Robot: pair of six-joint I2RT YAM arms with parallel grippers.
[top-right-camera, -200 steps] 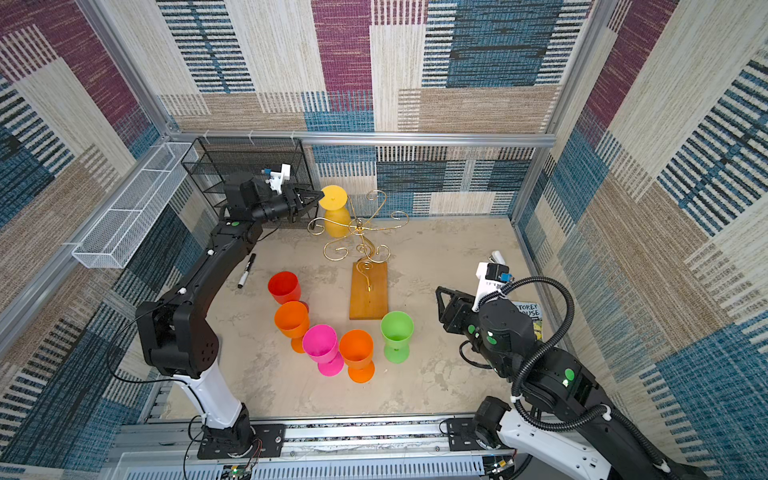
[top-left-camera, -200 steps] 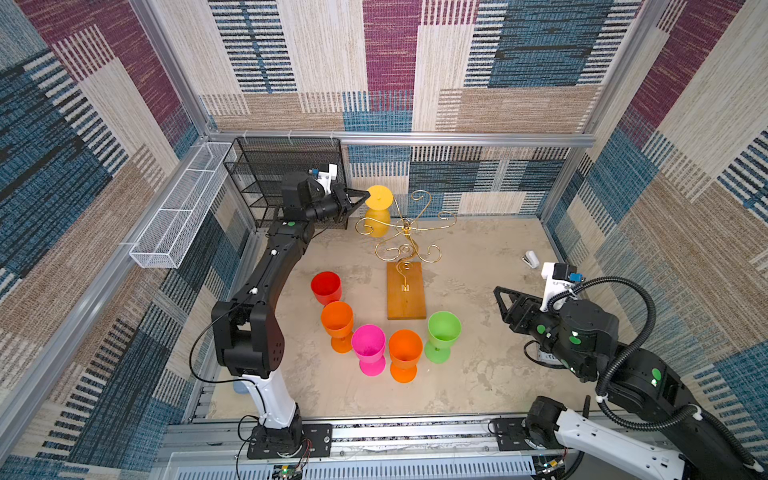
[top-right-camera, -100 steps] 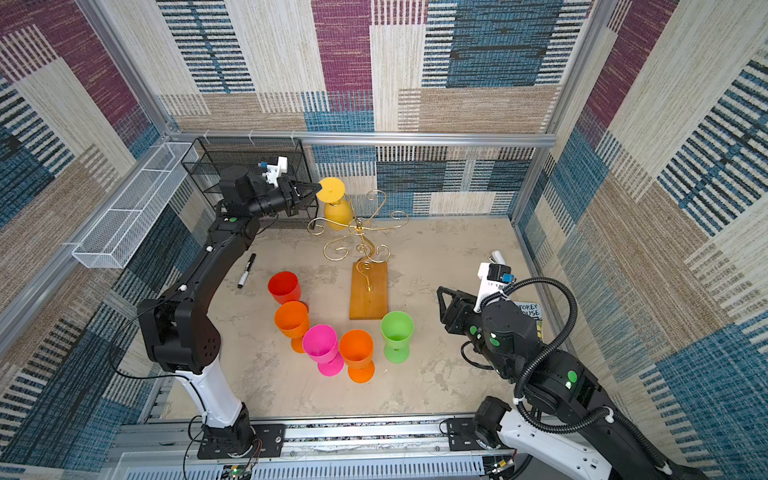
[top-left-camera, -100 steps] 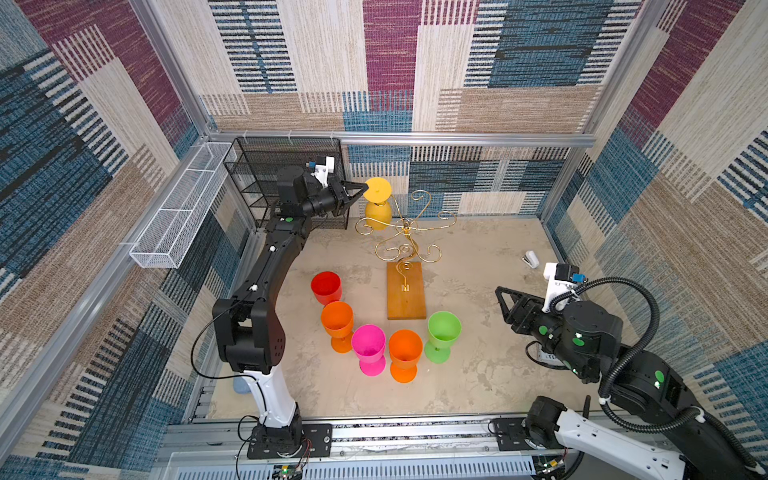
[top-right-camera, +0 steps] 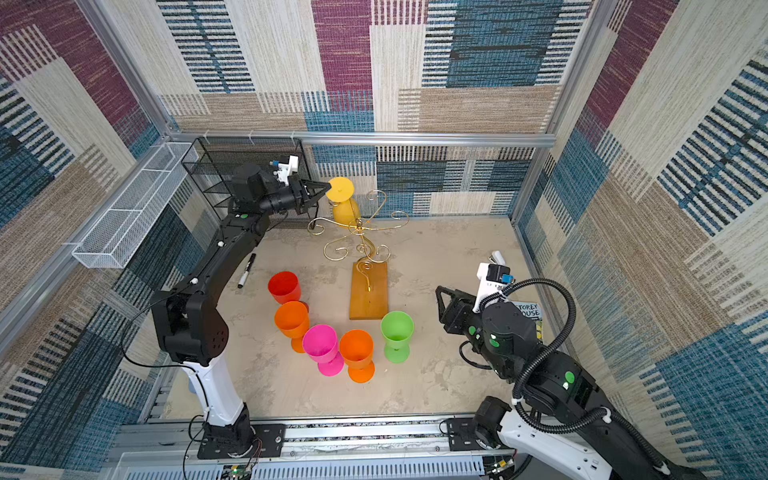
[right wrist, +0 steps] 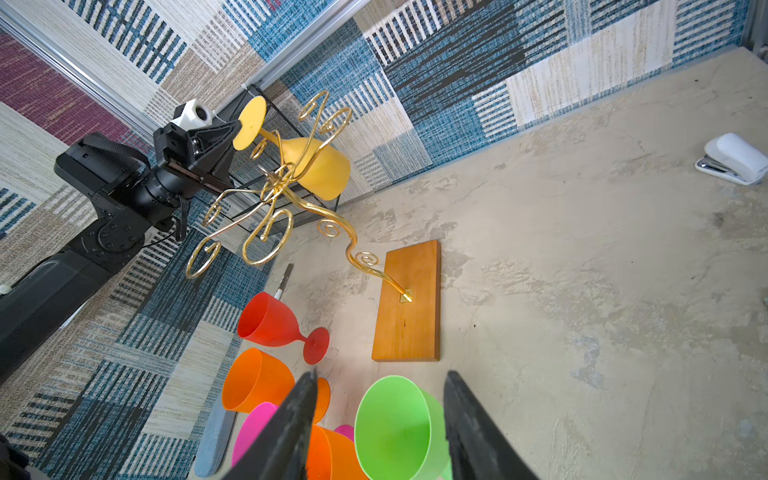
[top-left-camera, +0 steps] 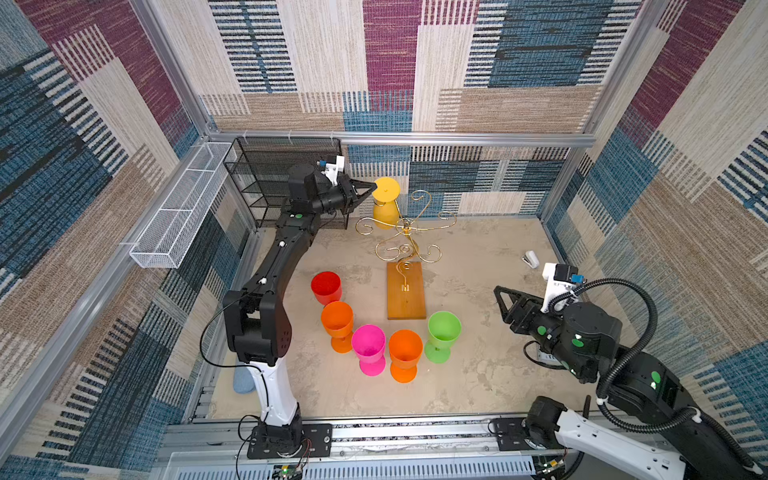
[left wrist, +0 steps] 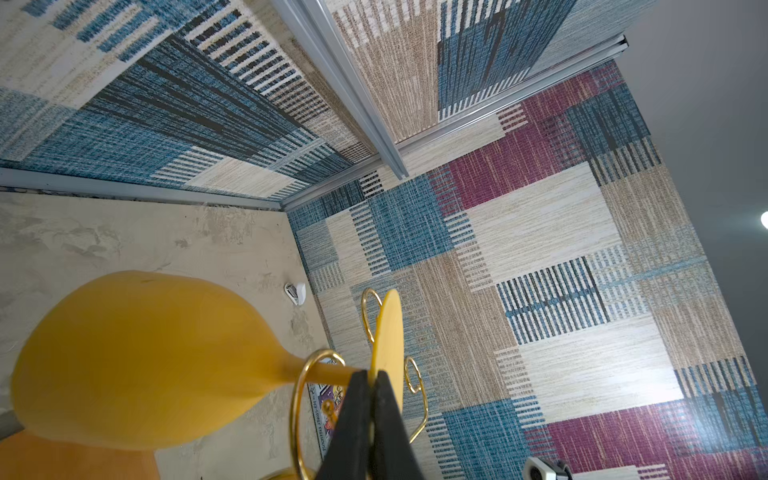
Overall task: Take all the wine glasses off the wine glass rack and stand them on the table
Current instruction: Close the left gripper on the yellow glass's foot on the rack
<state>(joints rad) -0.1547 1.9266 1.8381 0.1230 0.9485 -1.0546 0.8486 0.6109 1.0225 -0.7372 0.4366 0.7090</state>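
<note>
The left gripper [top-left-camera: 371, 189] is pinching shut on the rim of the yellow wine glass's [top-left-camera: 384, 212] foot disc. The glass is hanging bowl-down from a rear arm of the wine glass rack [top-left-camera: 406, 299], on the arm's side, up near the back wall. That corner is looking tight: the black mesh shelf [top-left-camera: 266, 174] is standing just behind the wrist, and the rack's gold scrolls are curling close around the glass stem. The right gripper [right wrist: 380, 376] is hovering high on the right with its jaws about half apart and nothing between them. The table [top-left-camera: 478, 249] is lying bare and wide between it and the rack's wooden base. I am counting one glass on the rack and five standing on the table in an arc around the front of the base: one red [top-left-camera: 326, 286], two orange [top-left-camera: 337, 320] [top-left-camera: 405, 351], one pink [top-left-camera: 368, 343] and one green [top-left-camera: 444, 328], the last four crowding nearly rim to rim. One marker [top-right-camera: 246, 271] is lying beside the left arm. One stapler [top-left-camera: 530, 259] is sitting near the right wall, one booklet [top-right-camera: 528, 311] is showing under the right arm, and one white wire basket [top-left-camera: 178, 212] is hanging along the left rail.
</note>
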